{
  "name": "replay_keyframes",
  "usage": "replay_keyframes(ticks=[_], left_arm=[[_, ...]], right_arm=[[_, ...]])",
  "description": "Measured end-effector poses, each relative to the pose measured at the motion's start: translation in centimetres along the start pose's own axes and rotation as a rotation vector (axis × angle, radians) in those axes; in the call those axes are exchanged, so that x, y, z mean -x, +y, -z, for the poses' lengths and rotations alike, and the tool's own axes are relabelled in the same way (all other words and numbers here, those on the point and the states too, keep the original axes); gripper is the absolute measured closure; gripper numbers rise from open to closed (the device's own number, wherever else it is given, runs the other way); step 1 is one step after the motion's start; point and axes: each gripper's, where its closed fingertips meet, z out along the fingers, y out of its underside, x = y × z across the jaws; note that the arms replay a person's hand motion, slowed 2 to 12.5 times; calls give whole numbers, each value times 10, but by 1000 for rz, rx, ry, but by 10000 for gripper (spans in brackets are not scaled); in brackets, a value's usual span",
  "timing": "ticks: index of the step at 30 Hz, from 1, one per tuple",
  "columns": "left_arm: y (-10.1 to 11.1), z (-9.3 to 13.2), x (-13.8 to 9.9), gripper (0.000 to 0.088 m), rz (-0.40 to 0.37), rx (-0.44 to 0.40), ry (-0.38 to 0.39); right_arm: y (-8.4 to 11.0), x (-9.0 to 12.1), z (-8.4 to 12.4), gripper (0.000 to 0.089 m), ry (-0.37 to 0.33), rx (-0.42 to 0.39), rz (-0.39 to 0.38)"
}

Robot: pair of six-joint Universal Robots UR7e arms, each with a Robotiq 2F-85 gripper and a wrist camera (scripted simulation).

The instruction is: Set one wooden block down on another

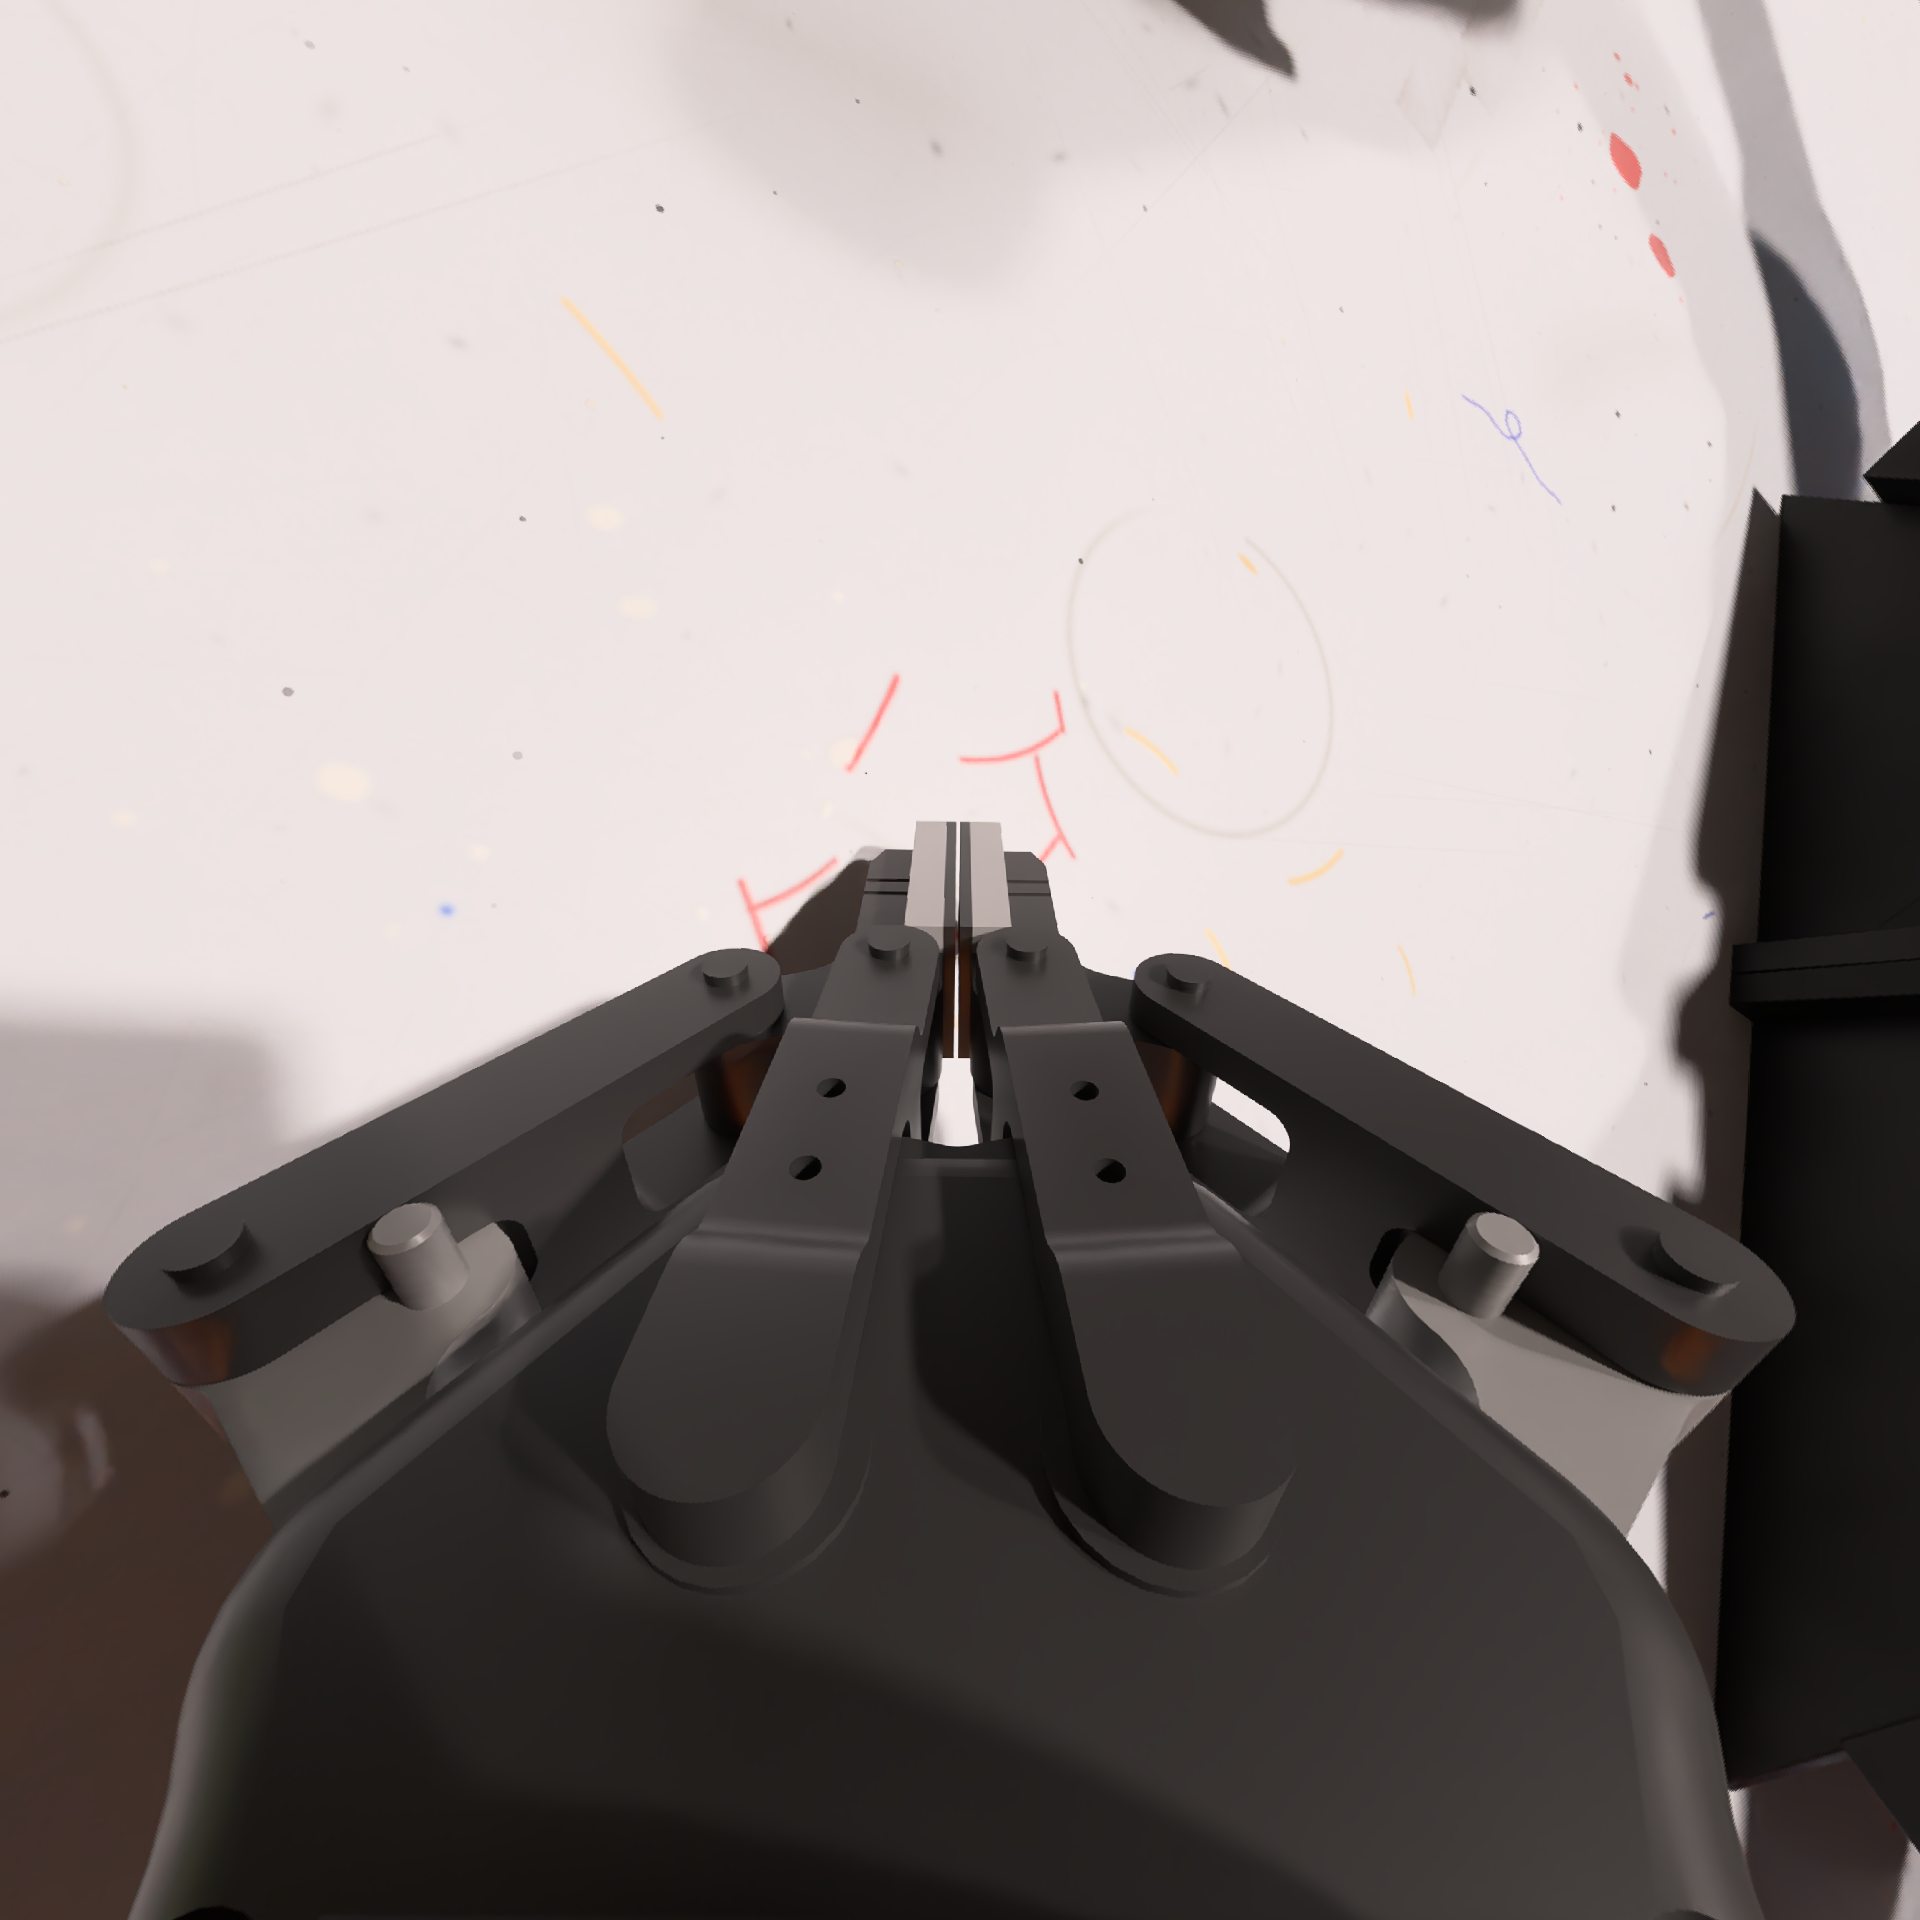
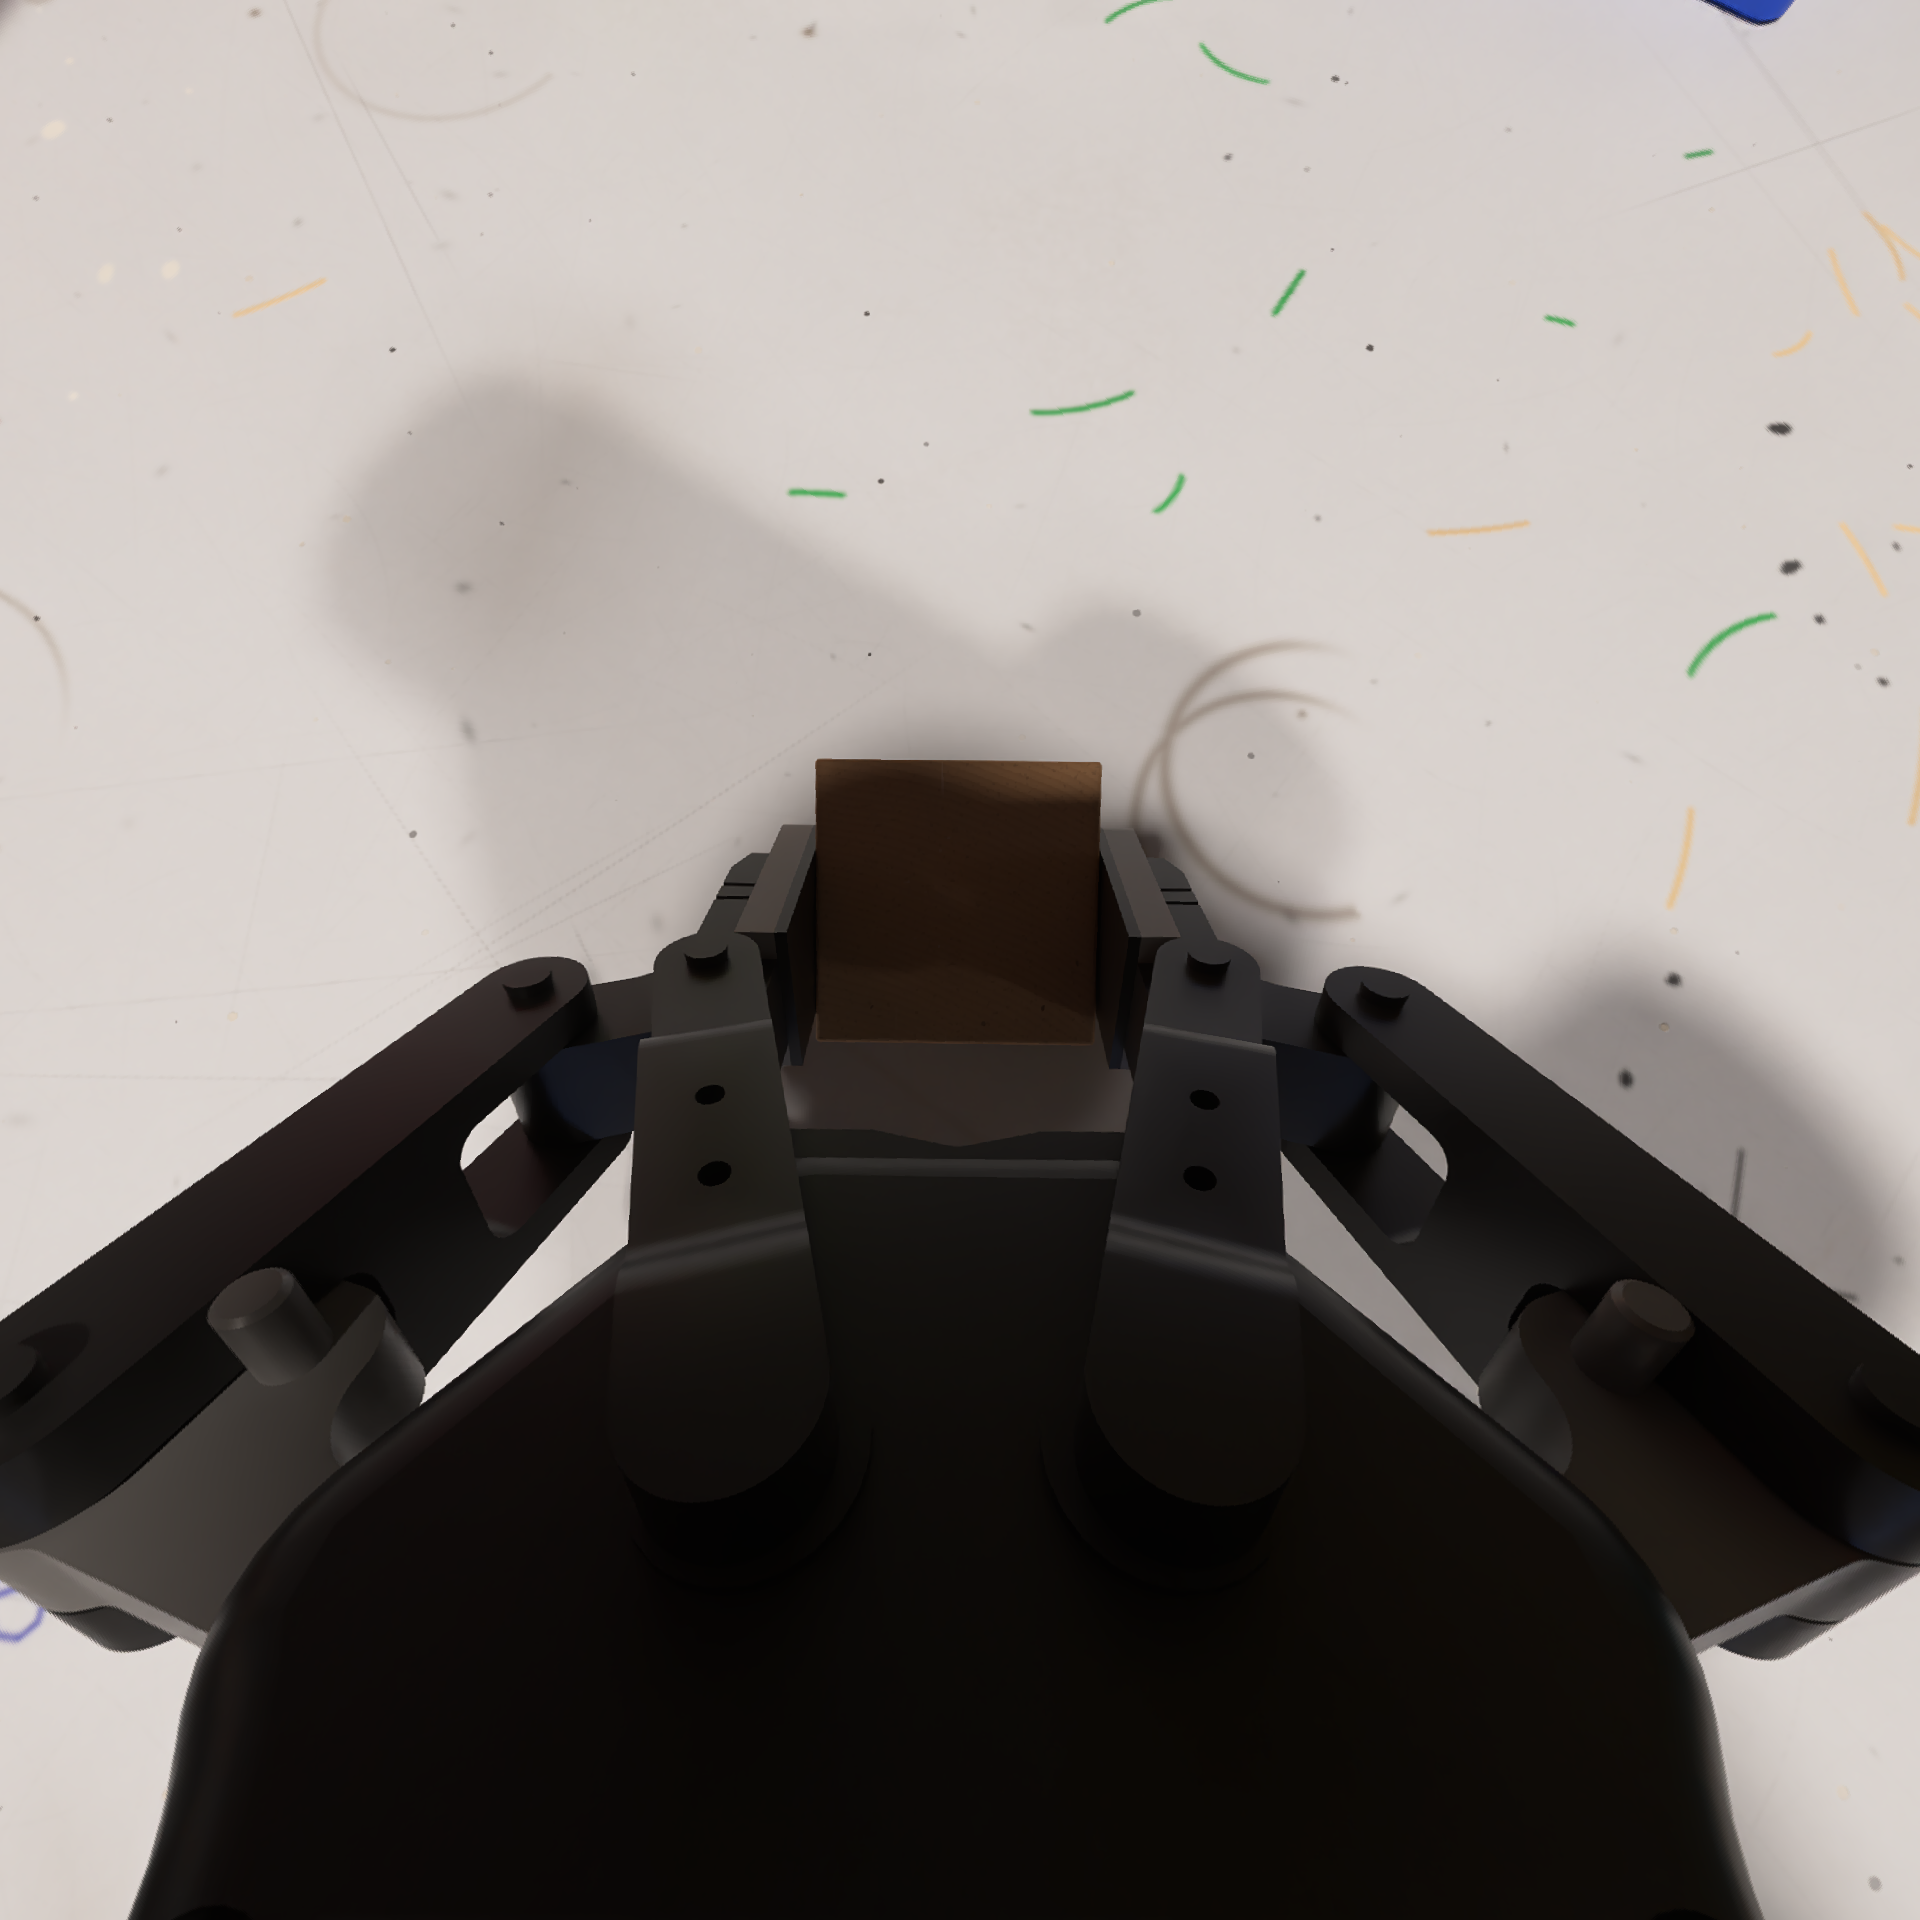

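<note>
I see the wooden block (image 2: 957,902) at mid-frame, clamped between the right gripper (image 2: 957,925) fingers, which point down at the scribbled white table (image 2: 623,312). My left gripper (image 1: 956,878) also aims down, fingers pressed together on nothing, above red marks (image 1: 1013,753).

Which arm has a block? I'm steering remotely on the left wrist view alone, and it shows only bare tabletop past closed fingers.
Observer: The right gripper is shut on a wooden block.
Operator: Is a second block visible below it?
Observer: No; only the marked white table shows around it.
Operator: Anything else there?
Observer: A blue object at the top right edge, too cropped to identify.
</note>
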Motion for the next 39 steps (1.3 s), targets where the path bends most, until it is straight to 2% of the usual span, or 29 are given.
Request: replay_keyframes(ticks=[11, 17, 22, 26, 30, 39], left_arm=[[-3, -1, 3, 829, -35, 4, -29], [-6, -2, 1, 809, -61, 14, -45], [-16, -2, 1, 792, -92, -23, -81], [-26, -2, 0, 779, -116, -70, -112], [-35, -1, -2, 766, -137, -112, -133], [-49, 0, -3, 736, -178, -176, -193]], right_arm=[[-6, 1, -5, 460, 16, -3, 4], [-10, 2, -5, 460, 40, -6, 43], [-16, 5, 2, 460, 48, -41, 88], [-24, 3, 13, 460, 65, -90, 99], [-33, -8, 32, 460, 111, -149, 79], [-46, -63, 86, 460, 278, -261, -59]])
